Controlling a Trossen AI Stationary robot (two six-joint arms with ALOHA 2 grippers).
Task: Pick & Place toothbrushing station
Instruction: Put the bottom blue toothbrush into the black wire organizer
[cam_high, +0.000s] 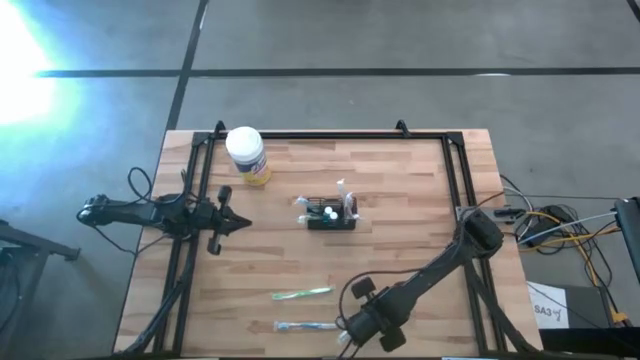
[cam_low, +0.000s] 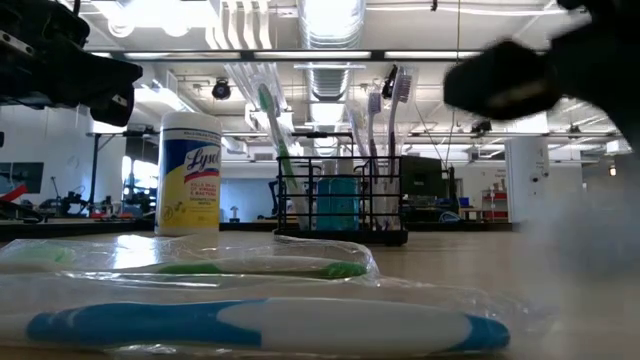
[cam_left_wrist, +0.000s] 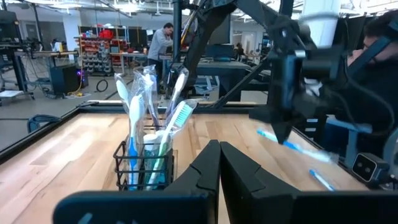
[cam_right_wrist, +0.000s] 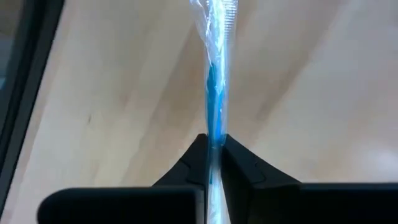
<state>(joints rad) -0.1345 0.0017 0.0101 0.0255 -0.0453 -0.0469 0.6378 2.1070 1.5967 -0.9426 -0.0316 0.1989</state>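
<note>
Your wire-mesh caddy (cam_high: 331, 214), holding toothbrushes, stands mid-table. Lysol jar (cam_high: 247, 154): far-left corner. Right gripper (cam_right_wrist: 214, 155): pinching the wrapped blue toothbrush (cam_high: 305, 326) at the near edge. Left gripper (cam_left_wrist: 219, 167): fingers together, empty, left of caddy.

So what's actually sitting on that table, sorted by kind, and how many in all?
Wire-mesh caddy holding toothbrushes: 1
White-lidded wipes jar: 1
Loose wrapped toothbrushes: 2, a green one and a blue one, the blue one pinched in the right gripper
Total: 4
</note>
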